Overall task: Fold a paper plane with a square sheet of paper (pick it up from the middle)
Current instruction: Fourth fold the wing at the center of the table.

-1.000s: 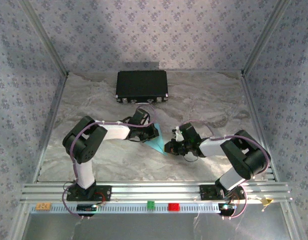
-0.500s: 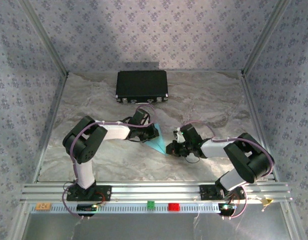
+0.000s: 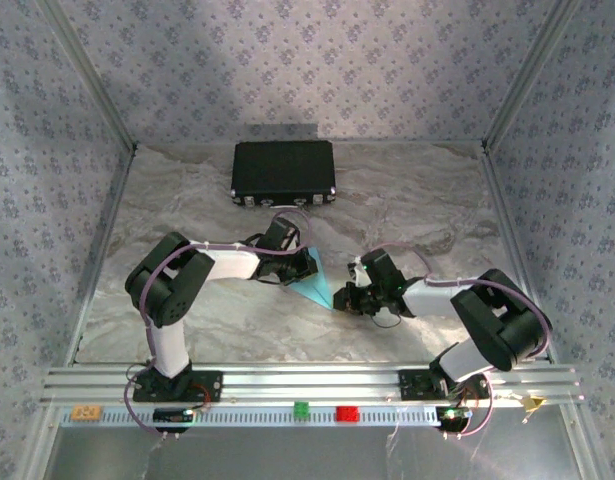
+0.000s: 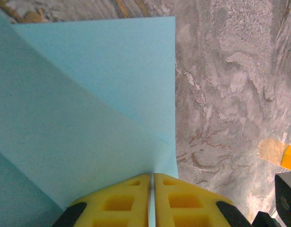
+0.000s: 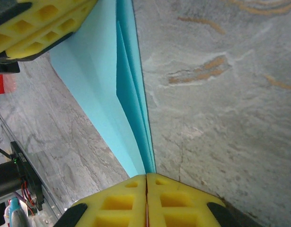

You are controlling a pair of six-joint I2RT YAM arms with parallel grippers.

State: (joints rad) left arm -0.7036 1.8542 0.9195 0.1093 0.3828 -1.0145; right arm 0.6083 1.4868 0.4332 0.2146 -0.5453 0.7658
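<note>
The right claw (image 5: 146, 177) is pressed together on the near pointed tip of the thin light-blue folded paper sheet (image 3: 313, 286), midway over the marbled grey tabletop (image 3: 427, 200). Just beyond, the left claw (image 4: 152, 176) pinches the sheet's wider far edge. Bare surface lies open on either side; the black rectangular case (image 3: 283, 172) sits well apart by the far wall.

From above and behind I look down over my counter (image 3: 427, 200); both wrist views sit close, sharing the blue paper (image 4: 88, 94)
</note>
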